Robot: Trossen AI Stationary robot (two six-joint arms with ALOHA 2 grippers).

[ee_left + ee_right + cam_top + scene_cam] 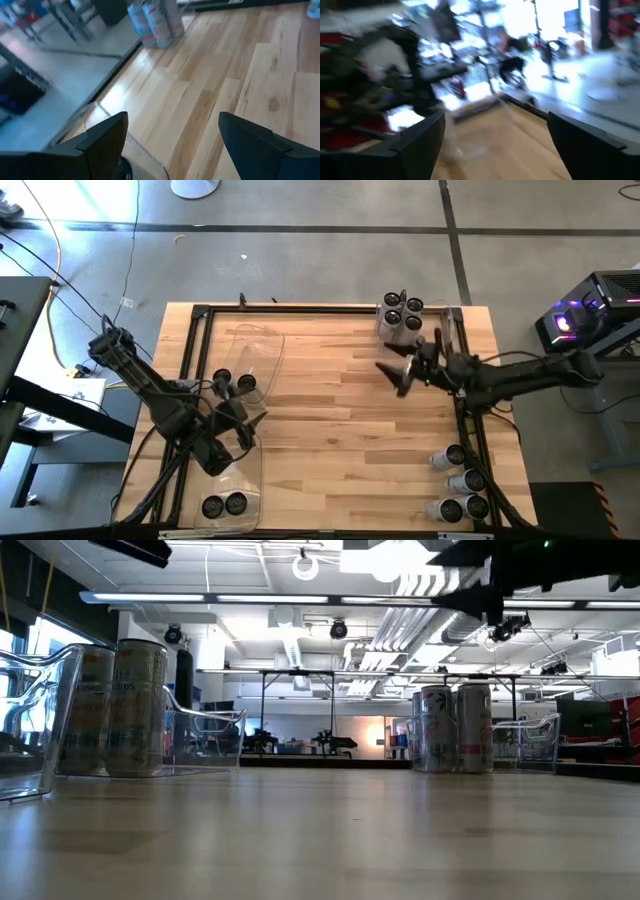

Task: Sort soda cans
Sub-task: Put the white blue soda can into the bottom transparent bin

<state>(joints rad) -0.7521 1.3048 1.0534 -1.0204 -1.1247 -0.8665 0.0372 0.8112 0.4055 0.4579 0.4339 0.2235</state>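
Note:
Several soda cans stand in a cluster at the table's far right; the left wrist view shows them far off. Two dark-topped cans stand in a clear bin at the left, two more stand at the near left, and four silvery cans stand at the near right. My left gripper hovers open over the left bin's near end, holding nothing. My right gripper hangs open above the table just near of the far-right cluster, nothing between its fingers.
A black frame runs along the table's far and side edges. A second clear bin lies at the near left, under my left arm. Bare wooden tabletop spreads across the middle between the arms. In the low view, cans stand at both sides.

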